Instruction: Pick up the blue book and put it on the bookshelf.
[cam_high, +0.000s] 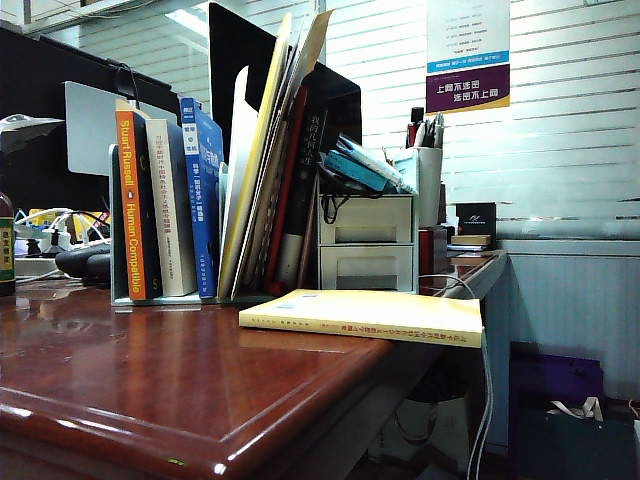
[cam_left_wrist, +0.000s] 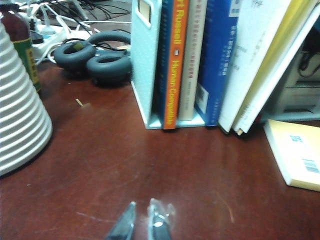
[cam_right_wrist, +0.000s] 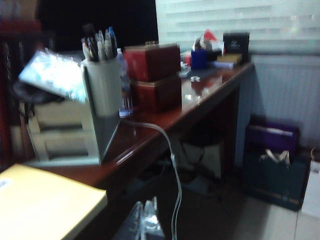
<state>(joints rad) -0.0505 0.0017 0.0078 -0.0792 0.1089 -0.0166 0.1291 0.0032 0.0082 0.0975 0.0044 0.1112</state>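
Standing upright, spine outward, the blue book (cam_high: 203, 200) is in the bookshelf (cam_high: 117, 235).

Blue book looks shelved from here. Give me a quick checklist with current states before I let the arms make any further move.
1. Blue book stands upright in the bookshelf, between the white-spined book and the leaning white book: ok.
2. Left gripper holds nothing, jaws nearly together, low over bare table, apart from the shelf: ok.
3. Right gripper shut and holding nothing, out past the table edge: ok.
4. Yellow book lies flat by the table's edge, untouched: ok.
5. Whether the blue book sits fully back against the rack: cannot tell.
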